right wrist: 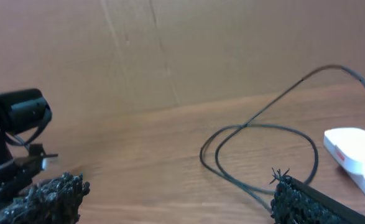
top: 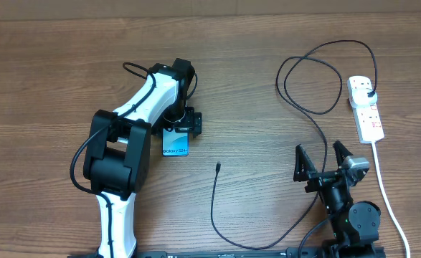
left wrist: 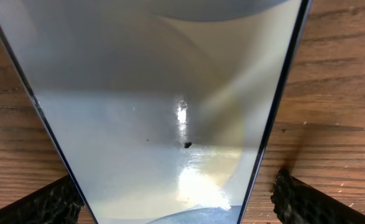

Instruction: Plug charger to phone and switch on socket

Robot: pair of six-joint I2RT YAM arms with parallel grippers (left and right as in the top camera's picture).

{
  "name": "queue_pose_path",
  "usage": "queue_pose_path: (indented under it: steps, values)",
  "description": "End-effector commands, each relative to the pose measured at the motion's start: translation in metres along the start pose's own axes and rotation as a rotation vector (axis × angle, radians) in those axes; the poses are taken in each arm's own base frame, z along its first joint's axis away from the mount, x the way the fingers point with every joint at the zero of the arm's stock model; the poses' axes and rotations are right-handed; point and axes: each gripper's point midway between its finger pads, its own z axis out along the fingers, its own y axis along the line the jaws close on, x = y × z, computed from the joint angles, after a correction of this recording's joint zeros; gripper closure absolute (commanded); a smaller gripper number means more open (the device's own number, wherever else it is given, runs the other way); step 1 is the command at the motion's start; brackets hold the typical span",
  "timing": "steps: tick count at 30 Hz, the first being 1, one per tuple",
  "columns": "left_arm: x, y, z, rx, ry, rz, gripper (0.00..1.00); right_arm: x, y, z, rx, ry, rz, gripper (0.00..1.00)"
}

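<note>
The phone (top: 174,149) lies flat on the table with its blue-white screen lit. It fills the left wrist view (left wrist: 170,106). My left gripper (top: 181,123) is over the phone's far end; in the left wrist view (left wrist: 173,208) it is open, a finger on each side and a gap only to the right edge. The charger (top: 212,208) has its small tip (top: 218,168) free on the table right of the phone. Its cable loops (right wrist: 263,127) to a black plug (top: 370,94) in the socket (top: 365,109). My right gripper (top: 322,159) is open and empty (right wrist: 176,199), close to the cable.
The socket's white cord (top: 386,190) runs down the right side past the right arm's base. The socket's end shows at the right in the right wrist view (right wrist: 350,149). The left arm (top: 135,115) stretches across the left half of the wooden table (top: 52,72).
</note>
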Motion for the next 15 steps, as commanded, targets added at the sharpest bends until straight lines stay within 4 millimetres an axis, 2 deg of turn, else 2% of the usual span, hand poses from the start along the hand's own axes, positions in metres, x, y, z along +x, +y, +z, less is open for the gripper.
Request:
queue_pose_path:
  steps: [1, 4, 8, 11, 13, 15]
  values:
    - [0.013, -0.017, 0.031, 0.088, 0.091, 0.019, 0.0, -0.006, -0.002, 0.0, 0.009, -0.036, -0.004, 0.0]
    - [0.016, -0.016, 0.031, 0.085, 0.101, 0.02, 0.0, -0.011, 0.009, 0.0, -0.051, -0.051, -0.002, 0.0]
    - [0.014, -0.017, 0.031, 0.085, 0.096, 0.021, 0.0, 0.003, 0.014, 0.0, -0.085, 0.008, 0.002, 0.0]
    - [0.014, -0.016, 0.031, 0.086, 0.095, 0.02, 0.0, 0.005, 0.02, -0.001, -0.119, 0.02, 0.036, 0.0]
    - [0.012, -0.017, 0.031, 0.09, 0.085, 0.016, 0.0, 0.0, 0.027, -0.003, -0.153, 0.019, 0.077, 0.0]
    - [0.011, -0.017, 0.031, 0.089, 0.084, 0.013, 0.0, -0.014, 0.033, -0.006, -0.175, 0.001, 0.076, 0.0]
